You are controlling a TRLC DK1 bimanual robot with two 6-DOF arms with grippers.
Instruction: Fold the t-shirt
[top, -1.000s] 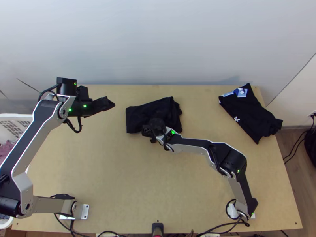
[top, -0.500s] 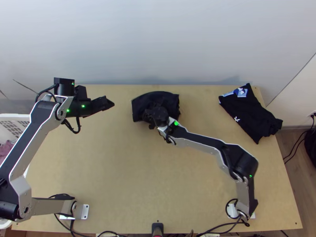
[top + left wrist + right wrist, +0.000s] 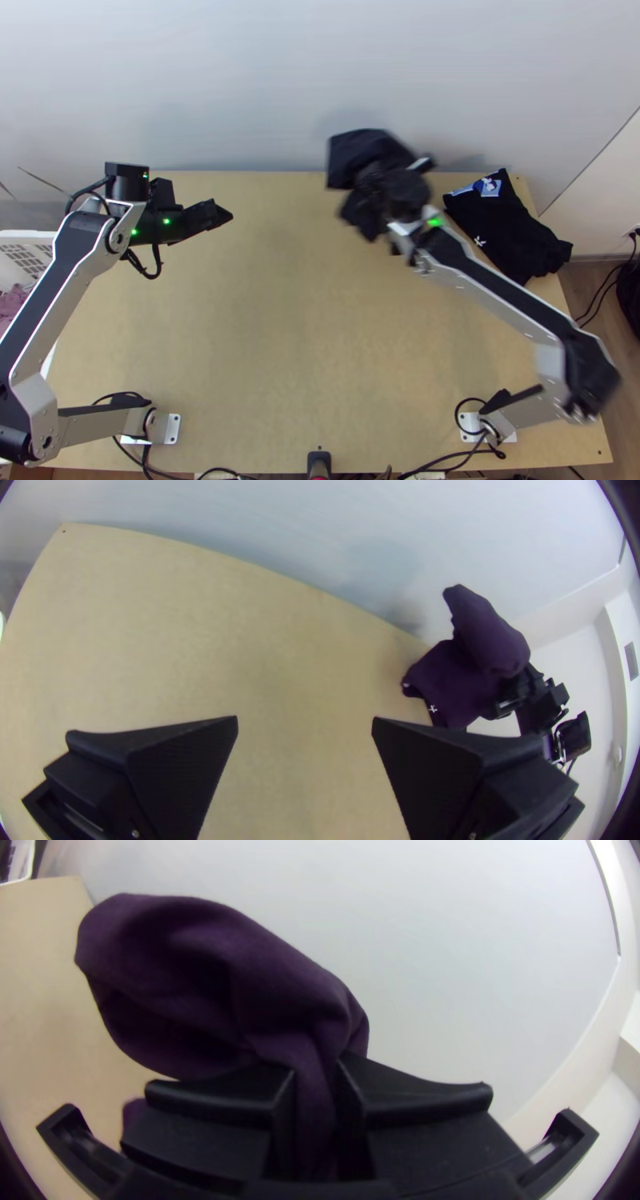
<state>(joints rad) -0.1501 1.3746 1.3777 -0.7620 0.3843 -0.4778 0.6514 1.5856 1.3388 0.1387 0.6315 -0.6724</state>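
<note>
right black two-fingered gripper has lifted black cloth t-shirt off light wooden table | fingers pinch it | shirt in air, near far edge | folding probably finished, placing remains

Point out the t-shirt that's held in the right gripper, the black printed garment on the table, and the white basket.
Held t-shirt (image 3: 220,973): right wrist view, on its loose, bunched cloth.
Black printed garment (image 3: 510,232): top view, on dark cloth near its middle.
White basket (image 3: 32,235): top view, on its rim.

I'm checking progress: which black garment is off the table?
The black garment in the right gripper; the other garment, with a blue print, lies on the table.
</note>
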